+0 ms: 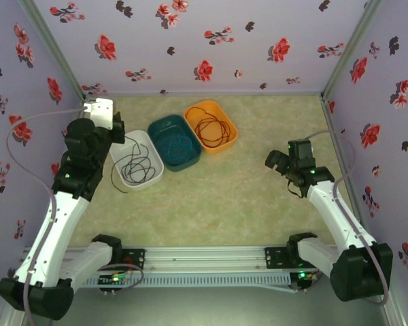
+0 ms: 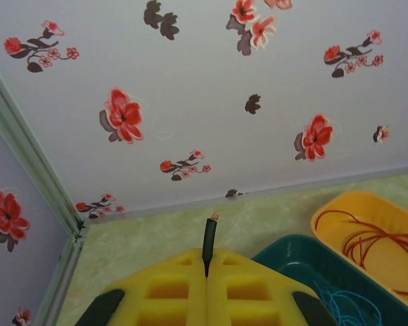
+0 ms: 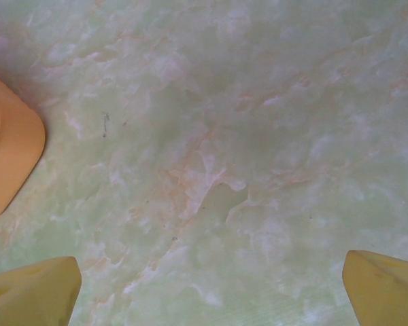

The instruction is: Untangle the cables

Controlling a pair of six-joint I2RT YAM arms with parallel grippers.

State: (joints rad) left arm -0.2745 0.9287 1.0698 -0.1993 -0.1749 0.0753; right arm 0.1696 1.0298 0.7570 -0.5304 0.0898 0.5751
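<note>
While the black cable (image 1: 134, 166) coils in the white tray (image 1: 149, 146) at ten o'clock, its tip clamped in my left gripper (image 2: 207, 272), I'd lower before releasing, so nothing spills; right gripper (image 1: 275, 161), three o'clock, gapes empty.
</note>
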